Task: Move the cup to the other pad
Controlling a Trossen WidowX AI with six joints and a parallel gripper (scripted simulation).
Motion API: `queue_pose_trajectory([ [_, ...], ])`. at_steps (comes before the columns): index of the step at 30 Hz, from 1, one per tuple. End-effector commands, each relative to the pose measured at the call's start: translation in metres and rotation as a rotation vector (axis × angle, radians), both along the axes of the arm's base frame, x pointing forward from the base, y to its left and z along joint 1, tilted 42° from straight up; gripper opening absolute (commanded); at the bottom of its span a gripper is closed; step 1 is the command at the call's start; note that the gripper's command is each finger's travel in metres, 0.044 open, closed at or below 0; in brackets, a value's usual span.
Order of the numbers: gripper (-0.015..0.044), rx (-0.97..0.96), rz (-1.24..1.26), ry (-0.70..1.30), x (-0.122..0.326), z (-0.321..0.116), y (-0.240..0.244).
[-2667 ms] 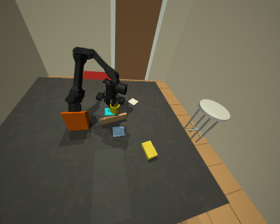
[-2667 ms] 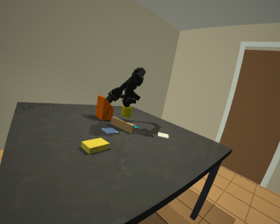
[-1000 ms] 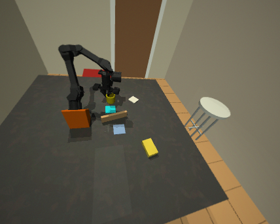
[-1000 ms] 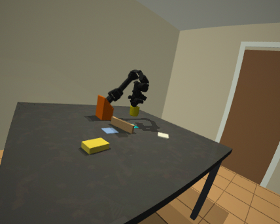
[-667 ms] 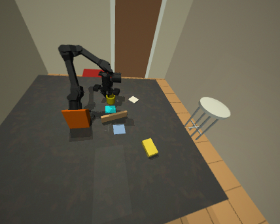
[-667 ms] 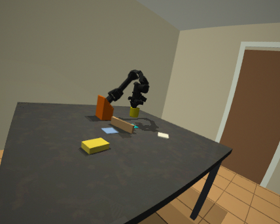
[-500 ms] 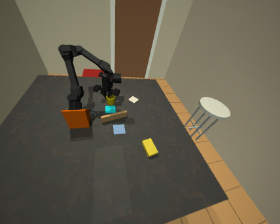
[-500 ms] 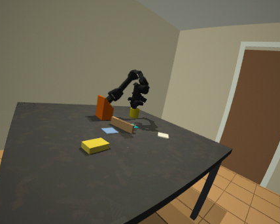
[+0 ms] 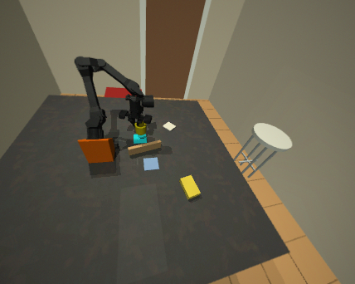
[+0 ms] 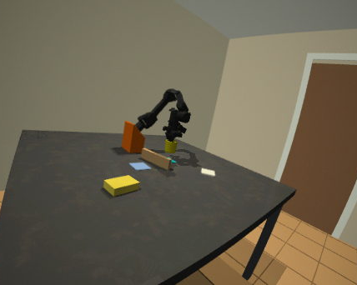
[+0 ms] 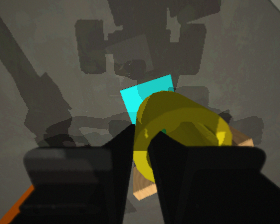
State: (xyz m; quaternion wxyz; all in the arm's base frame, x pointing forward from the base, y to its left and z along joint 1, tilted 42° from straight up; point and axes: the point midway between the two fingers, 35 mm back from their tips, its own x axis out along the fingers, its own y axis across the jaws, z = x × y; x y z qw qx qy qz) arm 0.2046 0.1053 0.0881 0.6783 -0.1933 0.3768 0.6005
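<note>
The yellow cup [image 9: 141,129] [image 10: 171,147] [image 11: 186,117] hangs roughly upright above the table. My gripper [image 9: 138,123] [image 10: 170,139] [image 11: 140,128] is shut on the cup's wall, one finger inside it. A bit of green shows inside the cup in the wrist view; the rest of its contents is hidden. The cyan pad [image 9: 140,139] [image 10: 173,161] [image 11: 132,102] lies below, partly covered by the cup in the wrist view. The light blue pad [image 9: 151,164] [image 10: 139,166] lies bare on the far side of the wooden bar from the cyan pad.
The low wooden bar [image 9: 144,149] [image 10: 156,159] [image 11: 144,191] stands between the pads. An orange block [image 9: 98,150] [image 10: 131,138] stands by the arm's base. A yellow block [image 9: 190,187] [image 10: 121,185] and a small white tile [image 9: 169,126] [image 10: 208,172] lie on the table.
</note>
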Motion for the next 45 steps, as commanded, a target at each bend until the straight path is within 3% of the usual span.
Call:
queue_pose_trajectory([
  [1,0.0,0.004,-0.004,0.011,-0.002,-0.005,0.004],
  [45,0.0,0.014,0.002,0.002,-0.004,-0.033,0.035],
])
